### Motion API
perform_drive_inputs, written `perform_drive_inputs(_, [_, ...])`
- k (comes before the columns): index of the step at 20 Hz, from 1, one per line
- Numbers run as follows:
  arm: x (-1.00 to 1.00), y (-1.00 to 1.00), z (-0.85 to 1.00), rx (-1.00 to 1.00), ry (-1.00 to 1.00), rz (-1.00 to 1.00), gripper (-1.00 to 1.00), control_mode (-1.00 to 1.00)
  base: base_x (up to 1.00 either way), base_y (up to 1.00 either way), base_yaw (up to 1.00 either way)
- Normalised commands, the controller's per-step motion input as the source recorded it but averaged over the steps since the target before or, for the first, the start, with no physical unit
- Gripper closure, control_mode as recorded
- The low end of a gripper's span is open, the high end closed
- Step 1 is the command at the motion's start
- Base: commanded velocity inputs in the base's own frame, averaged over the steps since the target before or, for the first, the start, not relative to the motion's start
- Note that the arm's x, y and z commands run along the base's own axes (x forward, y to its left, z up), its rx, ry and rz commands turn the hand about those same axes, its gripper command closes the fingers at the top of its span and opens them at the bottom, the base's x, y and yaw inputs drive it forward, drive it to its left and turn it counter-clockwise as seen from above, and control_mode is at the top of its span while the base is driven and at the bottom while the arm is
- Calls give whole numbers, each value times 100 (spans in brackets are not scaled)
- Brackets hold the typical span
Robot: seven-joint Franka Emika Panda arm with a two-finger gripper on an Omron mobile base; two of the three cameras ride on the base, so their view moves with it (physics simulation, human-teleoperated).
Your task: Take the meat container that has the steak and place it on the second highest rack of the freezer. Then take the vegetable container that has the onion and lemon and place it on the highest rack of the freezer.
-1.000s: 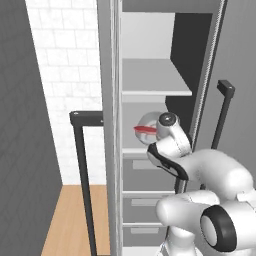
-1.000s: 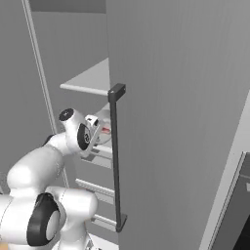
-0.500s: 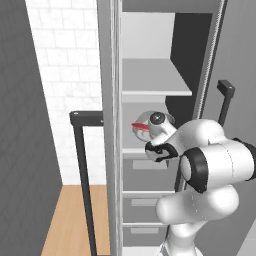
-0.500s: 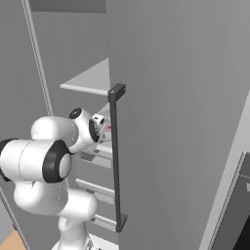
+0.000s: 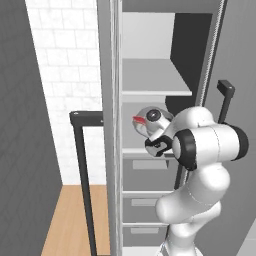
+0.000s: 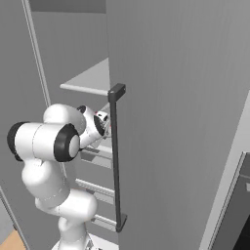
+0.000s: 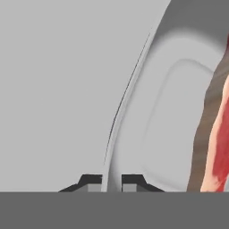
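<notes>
The jaws were pinched tight on the thin rim of the meat container (image 7: 147, 120). In the hand view the two dark fingertips (image 7: 91, 181) stood one on each side of that rim, with the gripper (image 7: 112, 182) low in the picture. The container was pale grey and shaped like a dish. The steak (image 7: 220, 143) lay inside it, red with a brownish edge, along the far side from the jaws.

In the left base view the white arm (image 5: 207, 145) reached into the open freezer (image 5: 150, 60). The container (image 5: 145, 120) was held up in the gap under the highest rack (image 5: 155, 80), just above the next shelf down (image 5: 137, 151). I cannot tell if it touched that shelf. Drawers (image 5: 150, 175) sat below. The freezer door (image 6: 180, 117) stood open, with its long dark handle (image 6: 116, 156).
</notes>
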Motion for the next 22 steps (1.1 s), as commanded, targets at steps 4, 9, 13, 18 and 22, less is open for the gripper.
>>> perform_drive_inputs(4, [0,0,0,0,0,0,100,-100,0,0,0])
perform_drive_inputs(9, [0,0,0,0,0,0,-100,-100,0,0,0])
perform_drive_inputs(13, [0,0,0,0,0,0,-100,-100,0,0,0])
perform_drive_inputs(18, [-20,0,6,1,-1,0,-100,-100,0,0,0])
perform_drive_inputs(22, [-51,2,31,2,-3,-10,-100,-100,0,0,0])
